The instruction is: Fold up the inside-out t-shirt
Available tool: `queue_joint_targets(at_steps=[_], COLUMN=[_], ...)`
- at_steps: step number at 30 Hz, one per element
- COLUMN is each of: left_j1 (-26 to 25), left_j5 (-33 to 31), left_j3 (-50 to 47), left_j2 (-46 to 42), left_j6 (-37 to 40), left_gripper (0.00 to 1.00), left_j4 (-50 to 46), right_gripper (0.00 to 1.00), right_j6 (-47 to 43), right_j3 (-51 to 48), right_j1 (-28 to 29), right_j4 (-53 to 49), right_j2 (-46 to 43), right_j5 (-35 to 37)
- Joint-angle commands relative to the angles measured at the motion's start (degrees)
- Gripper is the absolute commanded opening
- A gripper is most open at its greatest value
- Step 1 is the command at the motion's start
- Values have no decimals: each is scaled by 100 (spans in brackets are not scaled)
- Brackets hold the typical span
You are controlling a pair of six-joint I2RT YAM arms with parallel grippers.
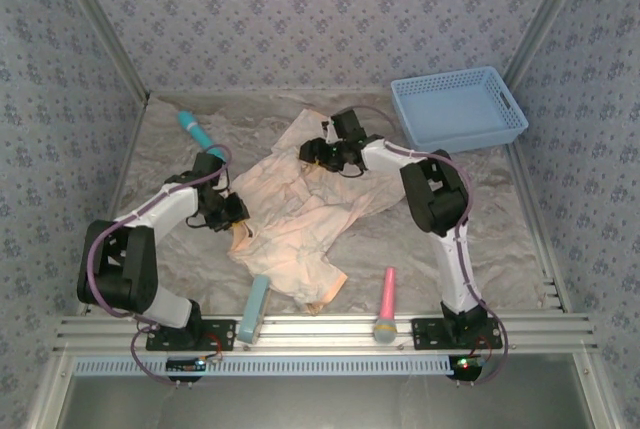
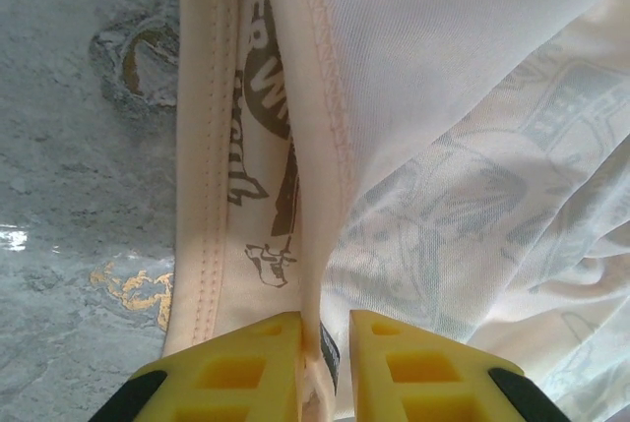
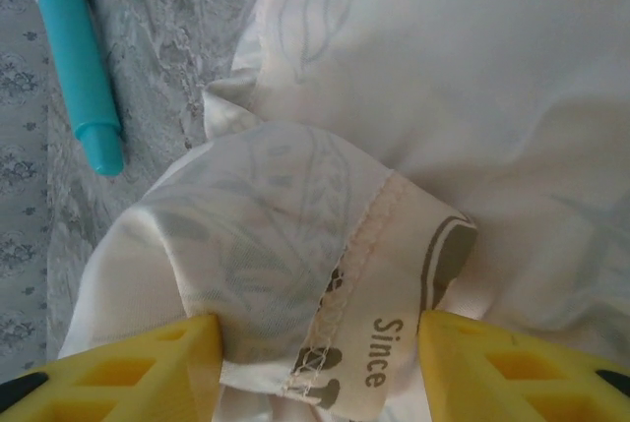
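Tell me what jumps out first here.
The crumpled inside-out t-shirt sprawls in the middle, between the two arms. The left gripper stands part open around a stitched edge; the right gripper stands open astride a printed fold. A blue basket sits at the far right corner.

Table (image 1: 500, 219) covered by a crinkled grey sheet.
A crumpled peach t-shirt (image 1: 300, 219) lies mid-table, with a blue basket (image 1: 470, 137) in the far right corner, a teal pen (image 1: 196, 129) far left, and a pink stick (image 1: 386, 299) and pale blue block (image 1: 255, 307) at the near edge.
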Motion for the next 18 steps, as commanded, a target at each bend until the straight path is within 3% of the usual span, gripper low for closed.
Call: queue_joint_targets(at_steps=[1, 7, 13, 17, 18], left_j1=[17, 16, 17, 25, 26], left_j5=[-9, -56, -38, -49, -55], left_j3=[100, 82, -60, -112, -121], left_j2=[-154, -191, -242, -247, -277], left_j6=[116, 222, 170, 179, 180], left_gripper=[20, 20, 20, 20, 20], left_j4=[-229, -337, -206, -211, -221], right_gripper=[55, 3, 0, 1, 8], right_j6=[275, 225, -597, -625, -576], right_j3=[115, 190, 1493, 3311, 3807], right_j1=[82, 96, 237, 390, 437], right_j4=[159, 425, -100, -486, -537], right_j2=[113, 22, 175, 1097, 1367], right_j5=[-3, -99, -90, -65, -71])
